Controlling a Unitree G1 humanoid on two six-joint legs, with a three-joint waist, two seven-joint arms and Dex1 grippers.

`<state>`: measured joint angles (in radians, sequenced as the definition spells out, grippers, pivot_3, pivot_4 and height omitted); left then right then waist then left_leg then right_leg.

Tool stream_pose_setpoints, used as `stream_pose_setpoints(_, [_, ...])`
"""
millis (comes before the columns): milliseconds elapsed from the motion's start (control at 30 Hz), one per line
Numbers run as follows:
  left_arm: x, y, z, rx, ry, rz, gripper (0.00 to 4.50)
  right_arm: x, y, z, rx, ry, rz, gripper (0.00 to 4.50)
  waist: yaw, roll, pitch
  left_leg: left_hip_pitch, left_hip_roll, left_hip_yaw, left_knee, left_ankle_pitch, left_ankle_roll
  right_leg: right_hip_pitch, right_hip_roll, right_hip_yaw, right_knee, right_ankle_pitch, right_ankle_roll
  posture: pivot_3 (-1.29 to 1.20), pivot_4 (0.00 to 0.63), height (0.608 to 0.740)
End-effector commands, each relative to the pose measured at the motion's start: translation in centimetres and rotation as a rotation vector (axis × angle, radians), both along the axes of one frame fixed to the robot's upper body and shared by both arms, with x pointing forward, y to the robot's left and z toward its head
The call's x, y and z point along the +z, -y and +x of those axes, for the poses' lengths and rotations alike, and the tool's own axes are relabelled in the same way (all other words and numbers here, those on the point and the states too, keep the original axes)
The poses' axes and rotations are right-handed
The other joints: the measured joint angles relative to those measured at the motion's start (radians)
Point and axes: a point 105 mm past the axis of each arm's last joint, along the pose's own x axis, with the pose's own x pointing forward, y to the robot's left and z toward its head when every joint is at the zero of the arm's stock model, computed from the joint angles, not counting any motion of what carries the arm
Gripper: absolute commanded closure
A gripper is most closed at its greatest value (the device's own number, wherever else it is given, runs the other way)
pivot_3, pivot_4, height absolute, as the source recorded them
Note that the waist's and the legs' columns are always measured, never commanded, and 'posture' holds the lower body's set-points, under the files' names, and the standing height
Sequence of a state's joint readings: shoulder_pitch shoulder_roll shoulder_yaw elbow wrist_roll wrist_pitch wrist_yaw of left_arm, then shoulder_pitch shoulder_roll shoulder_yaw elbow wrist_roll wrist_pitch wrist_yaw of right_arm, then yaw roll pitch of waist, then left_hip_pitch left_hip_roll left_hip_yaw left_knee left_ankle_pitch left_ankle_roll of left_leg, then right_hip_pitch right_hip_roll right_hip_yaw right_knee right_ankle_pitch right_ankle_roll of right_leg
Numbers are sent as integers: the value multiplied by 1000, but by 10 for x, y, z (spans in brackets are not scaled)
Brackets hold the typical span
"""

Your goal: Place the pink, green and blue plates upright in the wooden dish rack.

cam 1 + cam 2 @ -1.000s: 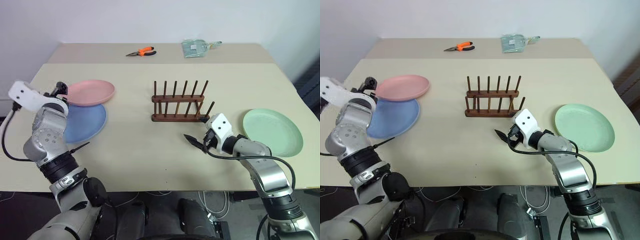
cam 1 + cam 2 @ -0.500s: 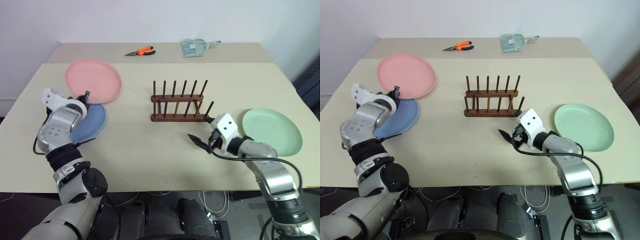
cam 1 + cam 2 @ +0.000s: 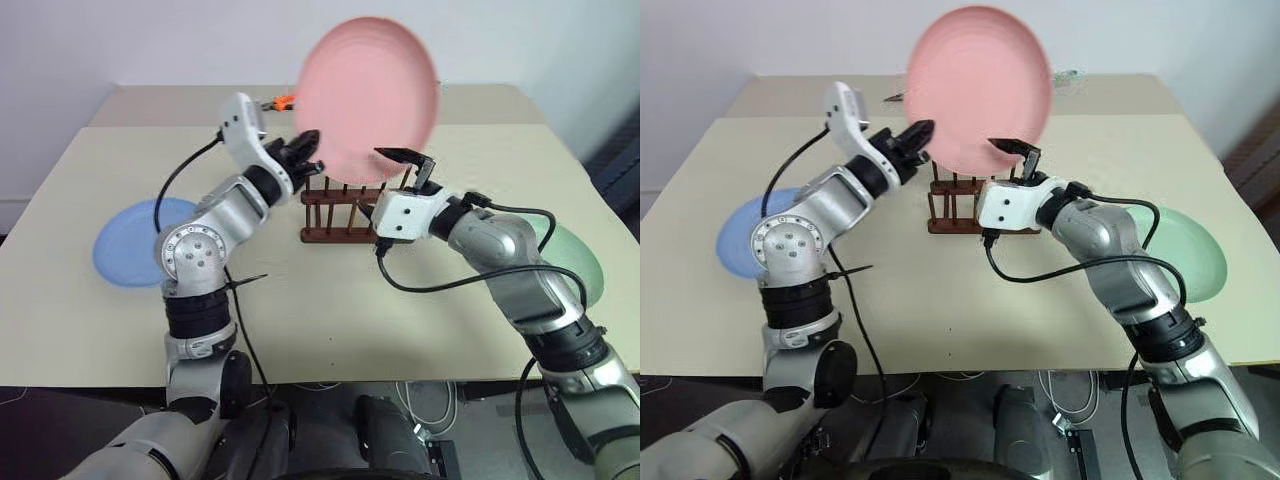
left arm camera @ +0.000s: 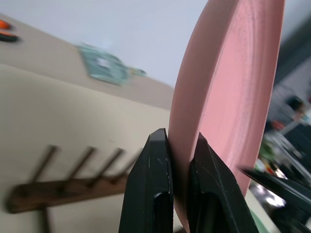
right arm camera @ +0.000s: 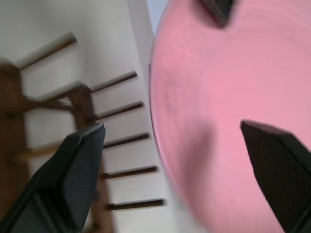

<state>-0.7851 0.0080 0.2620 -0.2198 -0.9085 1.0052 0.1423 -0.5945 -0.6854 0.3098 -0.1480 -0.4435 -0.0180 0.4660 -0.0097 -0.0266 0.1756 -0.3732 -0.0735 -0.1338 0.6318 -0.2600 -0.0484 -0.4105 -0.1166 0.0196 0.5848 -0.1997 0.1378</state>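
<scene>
The left gripper (image 4: 180, 179) has lifted the pink plate (image 3: 368, 98) off the tabletop (image 3: 300, 300); fingers clamped on its rim, upright at frame top, seemingly above the wooden dish rack (image 3: 330, 232). The right gripper (image 5: 184, 170) spreads wide, empty, at the plate.

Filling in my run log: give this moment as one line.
left pincer: shut on round pink plate, upright above dark wooden dish rack | right pincer: open at its rim
</scene>
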Motion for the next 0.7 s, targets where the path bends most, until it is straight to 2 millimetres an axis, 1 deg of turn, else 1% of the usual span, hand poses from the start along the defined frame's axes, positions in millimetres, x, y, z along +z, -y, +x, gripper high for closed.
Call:
stream_pose_setpoints(33, [15,1,-12,-32,33,-49,4477,2,7,7,-27,87,-67,820,0,0,0,0,0,0,0,0,0,0,0,0,0,0,0,0,150,740])
stream_pose_setpoints(67, [14,1,-14,-42,27,-57,4477,2,9,9,-42,101,-69,1245,-1,0,0,0,0,0,0,0,0,0,0,0,0,0,0,0,150,740])
stream_pose_setpoints(167, [7,-4,-14,-33,-6,-66,4477,6,16,11,-75,135,-67,2736,-1,0,0,0,0,0,0,0,0,0,0,1,0,0,0,0,150,740])
stream_pose_setpoints(200, [6,-6,-14,-28,-14,-83,4477,6,17,11,-77,140,-68,3340,0,0,0,0,0,0,0,0,1,0,0,1,0,0,0,0,150,740])
stream_pose_setpoints(267, [12,-14,-12,-13,-19,-181,3659,8,18,10,-79,159,-79,4238,1,0,0,0,0,0,0,0,0,0,0,1,0,0,0,0,150,740])
stream_pose_setpoints(300, [20,-19,-11,-1,0,-240,3282,9,18,9,-76,173,-81,4500,2,-1,0,0,0,0,0,0,0,1,0,0,-1,0,0,0,150,740])
stream_pose_setpoints(367, [36,-33,-10,45,68,-312,2268,14,19,6,-68,186,-54,4500,3,-1,1,0,-1,0,1,0,0,1,0,1,-1,0,0,0,150,740])
stream_pose_setpoints(400, [41,-38,-9,66,93,-323,1704,16,19,5,-65,189,-38,4500,3,-1,1,0,0,0,1,0,0,1,0,0,-1,0,0,0,150,740])
stream_pose_setpoints(433, [43,-47,-7,105,131,-292,1269,21,20,2,-60,183,11,4500,3,-1,1,0,0,0,1,0,0,1,0,1,-1,0,0,0,150,740])
stream_pose_setpoints(467, [45,-53,-6,130,155,-267,1269,25,21,0,-56,179,44,4500,2,-1,1,0,0,0,0,0,0,1,0,1,-1,0,0,0,150,740])
stream_pose_setpoints(533, [37,-82,-1,244,233,-86,1269,40,29,-8,-34,78,319,4500,-3,-1,1,1,0,1,0,0,0,1,0,1,-1,0,0,0,150,740])
stream_pose_setpoints(567, [31,-91,0,276,268,14,1269,45,34,-13,-11,2,464,4500,-6,0,1,1,1,1,-1,0,0,1,2,1,-1,0,-1,0,150,740])
stream_pose_setpoints(600, [25,-96,-1,283,295,95,1269,47,37,-17,11,-72,579,4500,-8,1,1,1,1,1,-1,0,0,1,3,2,-1,0,-1,0,150,740])
stream_pose_setpoints(633, [15,-97,-2,259,308,176,1269,51,40,-21,46,-155,709,4500,-8,1,1,2,2,1,-2,-1,2,1,3,3,-1,0,-1,0,150,740])
stream_pose_setpoints(700, [-5,-90,-9,177,351,342,1269,61,45,-29,124,-303,977,4500,-4,1,1,2,1,1,-2,-2,3,1,3,3,-1,0,-2,0,150,740])
